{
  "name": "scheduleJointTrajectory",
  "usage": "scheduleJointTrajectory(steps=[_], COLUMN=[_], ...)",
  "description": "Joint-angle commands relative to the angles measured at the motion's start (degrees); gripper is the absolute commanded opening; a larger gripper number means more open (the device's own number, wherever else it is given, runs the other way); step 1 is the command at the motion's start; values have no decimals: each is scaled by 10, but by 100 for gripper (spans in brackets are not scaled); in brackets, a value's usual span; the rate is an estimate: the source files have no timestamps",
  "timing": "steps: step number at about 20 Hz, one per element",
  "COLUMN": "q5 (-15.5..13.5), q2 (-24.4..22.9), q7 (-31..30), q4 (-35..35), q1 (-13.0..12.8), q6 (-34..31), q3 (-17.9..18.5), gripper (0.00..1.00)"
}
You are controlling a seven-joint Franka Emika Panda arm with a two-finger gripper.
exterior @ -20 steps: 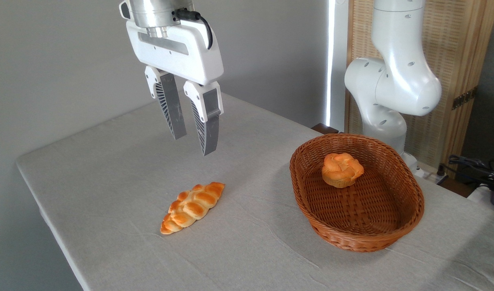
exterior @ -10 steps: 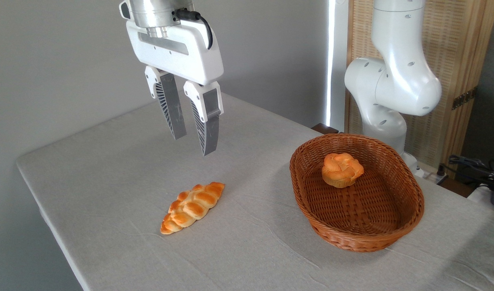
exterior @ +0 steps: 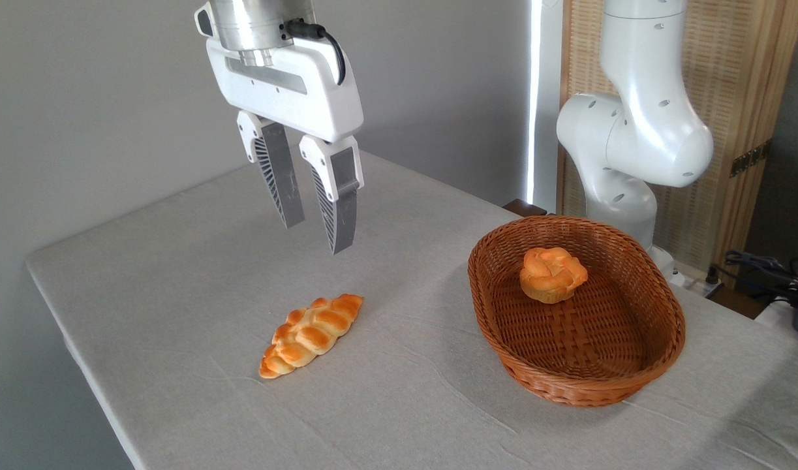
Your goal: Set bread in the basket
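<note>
Camera view, gripper point(exterior: 317, 238) parted above bread point(exterior: 312, 334), basket point(exterior: 659, 356) apart

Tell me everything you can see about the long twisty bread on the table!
The braided loaf is long, with pointed ends, golden-orange on its plaited bumps and paler in the creases. It looks shiny and whole. It lies flat on the grey tablecloth, slanting from lower left to upper right, left of the wicker basket and apart from it. Only the cloth touches it. The open gripper hangs in the air above it, holding nothing.
</note>
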State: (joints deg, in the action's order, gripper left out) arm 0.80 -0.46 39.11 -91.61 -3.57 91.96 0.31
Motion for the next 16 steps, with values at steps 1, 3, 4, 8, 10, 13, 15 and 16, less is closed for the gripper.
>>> scheduleJointTrajectory(steps=[1, 3, 4, 8, 10, 13, 15, 16], q5=[3, 3, 3, 5, 8, 9, 4, -3], q2=[-20, -25, -26, -48, -49, -48, -48, -46], q7=[-2, -1, -2, -3, -8, -8, -10, -17], q4=[-24, -33, -42, -142, -187, -233, -256, -257], q1=[1, 1, 1, -1, -5, -4, -5, -6], q6=[1, 6, 15, 91, 145, 204, 229, 230], q3=[0, 0, 0, -11, -14, -14, -14, -15], gripper=[100, 100, 100, 100, 100, 100, 100, 100])
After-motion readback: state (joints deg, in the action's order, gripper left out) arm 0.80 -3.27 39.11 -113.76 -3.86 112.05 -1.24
